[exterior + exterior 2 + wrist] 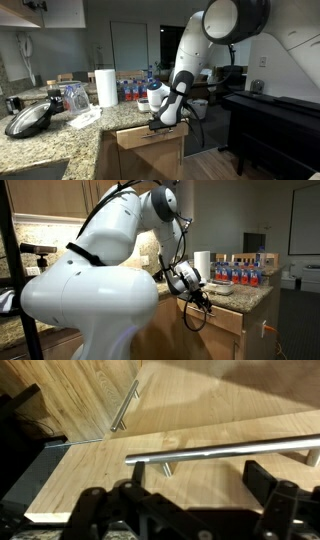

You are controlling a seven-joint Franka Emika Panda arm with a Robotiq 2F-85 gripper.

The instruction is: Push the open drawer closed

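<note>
The light-brown wooden drawer [148,138] sticks out from under the granite counter, and it also shows in an exterior view [226,320]. In the wrist view its flat front [200,415] fills part of the frame, with the slim metal bar handle [230,450] running across it. My gripper [166,122] [203,302] sits right at the drawer front, just above the handle. Its two black fingers are spread apart with nothing between them [195,485]. The inside of the drawer is hidden.
On the granite counter [60,140] stand a paper towel roll [106,87], a black pan [30,118], a plastic bag and several water bottles [240,270]. A lower cabinet door with its own bar handle [125,405] is below the drawer. A dark piece of furniture [270,108] stands nearby.
</note>
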